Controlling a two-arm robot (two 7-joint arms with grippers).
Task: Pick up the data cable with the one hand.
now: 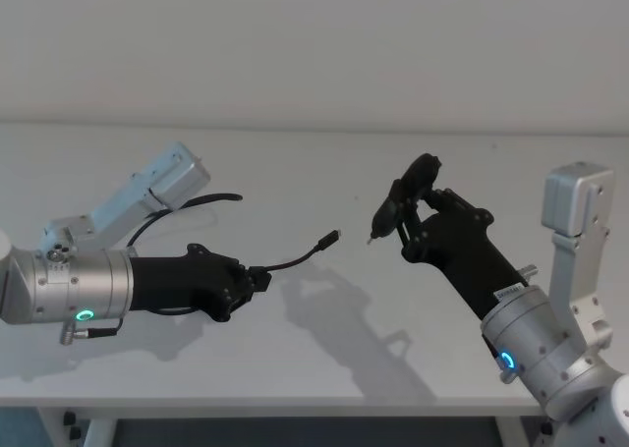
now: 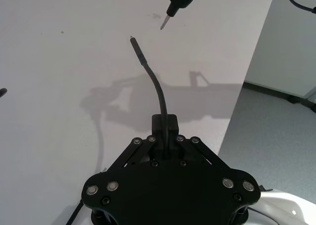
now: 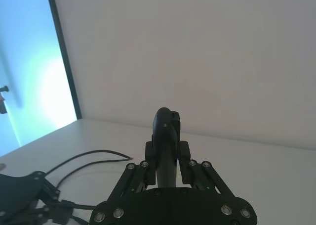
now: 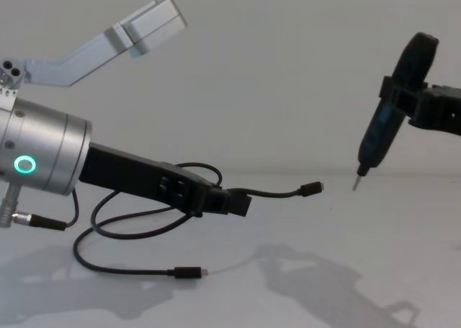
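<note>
Left gripper [image 1: 261, 279] clamped on the data cable [image 4: 274, 193] behind one plug [image 1: 330, 238], left of centre — loop lying on the table [image 1: 295, 368] — with that plug already held clear of it; right gripper [image 1: 411, 203], at right, grips a pointed tool [image 4: 376, 139].

The left gripper [image 1: 260, 280] hides part of the data cable [image 1: 295, 261]

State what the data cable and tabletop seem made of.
Data cable: matte black rubbery or plastic sheath; it curves softly out of the left gripper. Its plug tip looks silvery, bare metal. Tabletop: matte white, perhaps laminate; soft shadows, no glare. Right gripper holds a black tool above it.
</note>
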